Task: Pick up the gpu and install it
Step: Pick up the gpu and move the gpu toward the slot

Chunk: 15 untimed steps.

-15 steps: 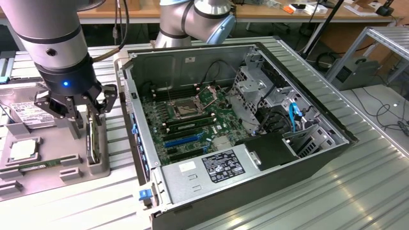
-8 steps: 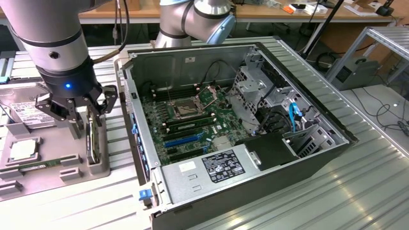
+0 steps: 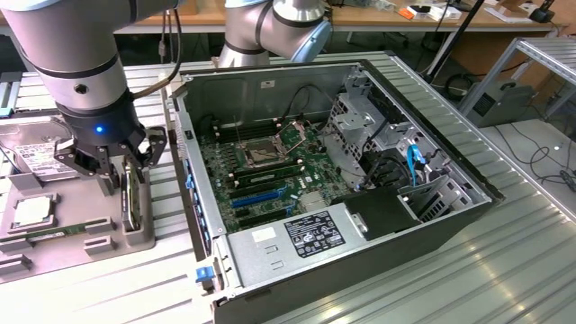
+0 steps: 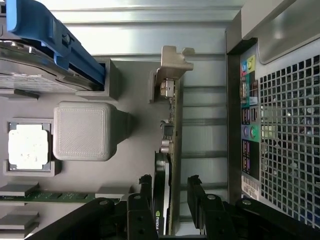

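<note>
Closest to the wrist camera, the two black fingers (image 4: pixel 145 192) of the gripper (image 4: pixel 170 178) stand wide apart, one on each side of the gpu (image 4: pixel 168 145). A narrow gap shows at both faces, so I judge that they hold nothing yet. The gpu stands on its long edge in a slot of the gray tray (image 4: pixel 132 80), with the pale bracket (image 4: pixel 175 62) at the end away from the gripper. This upright position seems chosen so that both flat faces are free for the fingers and the connector edge points down. Further on the same tray, each part has its own pocket: a square processor (image 4: pixel 29 146), a memory stick (image 4: pixel 50 196) standing on its long edge, and the hard drive (image 4: pixel 30 75) with a blue carrier. The pockets probably keep each part in a known place. In the exterior view, the arm (image 3: pixel 77 74) comes down almost vertically over the tray at the exterior view's left. The wrist points straight down and the gripper sits low over the top edge of the card. Just beside the tray, toward the exterior view's right, the computer case (image 3: pixel 261 88) lies on its side with the panel off. The motherboard (image 3: pixel 270 169) therefore faces up, and its blue slots (image 3: pixel 256 197) are near the tray side. I think this lets a card enter from above.
</note>
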Tool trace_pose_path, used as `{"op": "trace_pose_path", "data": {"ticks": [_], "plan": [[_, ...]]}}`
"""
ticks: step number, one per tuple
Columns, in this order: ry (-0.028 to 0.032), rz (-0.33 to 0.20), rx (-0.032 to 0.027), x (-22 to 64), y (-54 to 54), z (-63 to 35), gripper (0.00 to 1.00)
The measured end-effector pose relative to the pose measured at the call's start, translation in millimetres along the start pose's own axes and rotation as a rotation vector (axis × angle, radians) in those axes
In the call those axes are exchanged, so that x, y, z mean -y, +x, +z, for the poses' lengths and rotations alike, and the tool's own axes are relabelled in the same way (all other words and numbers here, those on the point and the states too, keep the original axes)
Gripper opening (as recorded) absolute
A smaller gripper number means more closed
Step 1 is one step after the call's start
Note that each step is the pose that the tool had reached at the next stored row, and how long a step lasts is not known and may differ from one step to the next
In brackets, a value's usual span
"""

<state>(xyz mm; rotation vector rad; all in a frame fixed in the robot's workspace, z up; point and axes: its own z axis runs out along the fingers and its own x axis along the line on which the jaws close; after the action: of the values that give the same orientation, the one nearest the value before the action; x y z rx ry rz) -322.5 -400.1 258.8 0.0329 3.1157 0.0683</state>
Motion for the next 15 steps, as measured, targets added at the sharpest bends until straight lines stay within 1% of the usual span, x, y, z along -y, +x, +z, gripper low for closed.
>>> {"op": "trace_pose_path", "data": {"ticks": [15], "plan": [[0.0000,0.000,-0.0001,0.7,0.8,15.0,0.42]]}}
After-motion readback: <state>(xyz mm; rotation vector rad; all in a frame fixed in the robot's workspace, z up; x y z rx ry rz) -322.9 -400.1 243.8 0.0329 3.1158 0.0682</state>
